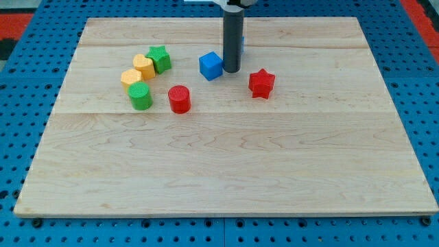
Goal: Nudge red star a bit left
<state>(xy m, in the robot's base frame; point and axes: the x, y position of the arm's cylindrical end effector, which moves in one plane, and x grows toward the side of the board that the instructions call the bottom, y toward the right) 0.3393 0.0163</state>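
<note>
The red star (261, 83) lies on the wooden board (226, 158), right of centre in the upper half. My tip (232, 71) stands up and to the left of the star, with a small gap between them. The tip is right beside the blue cube (211, 66), at its right edge. A bit of another blue thing (243, 42) shows behind the rod; its shape is hidden.
A red cylinder (180, 99) sits left of the star. Further left is a cluster: a green star (159, 59), two yellow blocks (143, 66) (131, 77) and a green cylinder (140, 95). A blue pegboard (20, 123) surrounds the board.
</note>
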